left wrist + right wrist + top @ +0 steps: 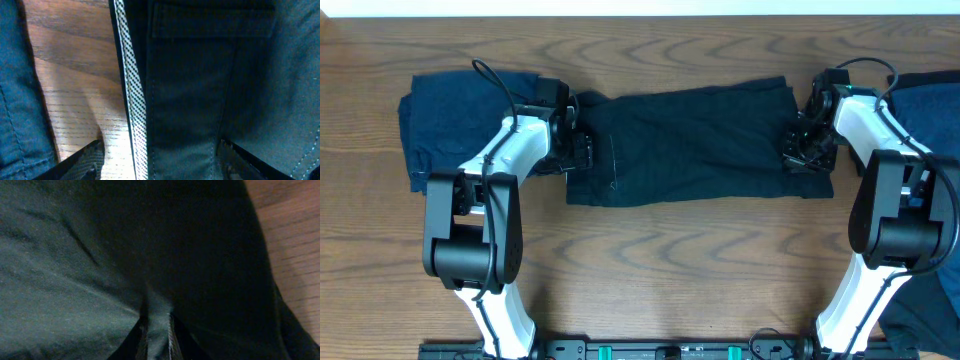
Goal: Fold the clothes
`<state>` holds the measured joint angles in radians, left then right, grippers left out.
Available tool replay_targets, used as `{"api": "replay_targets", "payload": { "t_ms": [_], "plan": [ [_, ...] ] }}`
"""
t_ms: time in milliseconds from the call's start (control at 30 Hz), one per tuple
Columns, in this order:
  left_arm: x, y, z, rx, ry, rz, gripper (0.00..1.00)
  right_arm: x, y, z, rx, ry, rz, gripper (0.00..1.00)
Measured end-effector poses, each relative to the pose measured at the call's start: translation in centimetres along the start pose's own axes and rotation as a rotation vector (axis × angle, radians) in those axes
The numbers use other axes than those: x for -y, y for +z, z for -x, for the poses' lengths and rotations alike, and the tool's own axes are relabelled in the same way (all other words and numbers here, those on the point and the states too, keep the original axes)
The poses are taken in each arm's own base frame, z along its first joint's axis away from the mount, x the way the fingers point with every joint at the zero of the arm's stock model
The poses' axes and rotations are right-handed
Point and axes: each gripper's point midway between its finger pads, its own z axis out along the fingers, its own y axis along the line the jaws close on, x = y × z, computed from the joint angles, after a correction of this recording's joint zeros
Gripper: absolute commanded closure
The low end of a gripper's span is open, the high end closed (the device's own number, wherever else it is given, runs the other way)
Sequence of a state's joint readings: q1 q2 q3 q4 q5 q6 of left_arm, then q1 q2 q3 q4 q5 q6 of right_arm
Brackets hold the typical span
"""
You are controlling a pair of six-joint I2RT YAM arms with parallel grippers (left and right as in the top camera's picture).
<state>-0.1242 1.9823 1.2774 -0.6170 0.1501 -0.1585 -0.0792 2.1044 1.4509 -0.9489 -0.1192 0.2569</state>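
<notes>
The black shorts (700,140) lie spread flat across the middle of the table. My left gripper (578,148) is at their left end. In the left wrist view it is open (160,148): one finger is over bare wood and the other over the black cloth (190,100), with the pale checked waistband strip (132,100) between them. My right gripper (807,148) is at the shorts' right end. In the right wrist view its fingers (156,320) are slightly open at the black cloth (100,255).
A navy blue garment (450,120) lies folded at the far left, also at the left wrist view's edge (20,100). Blue cloth (932,105) lies at the far right, and dark cloth (920,320) at the bottom right corner. The wooden table (670,260) shows in front.
</notes>
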Motion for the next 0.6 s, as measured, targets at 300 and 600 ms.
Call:
{"api": "replay_targets", "payload": {
  "t_ms": [300,600],
  "plan": [
    [0.08,0.10,0.00,-0.002,-0.026,-0.005,0.43,0.00,0.00,0.01,0.000,0.000,0.000,0.85],
    [0.48,0.12,-0.05,-0.007,-0.042,-0.030,0.56,0.00,0.00,0.01,0.000,0.000,0.000,0.85]
  ]
}}
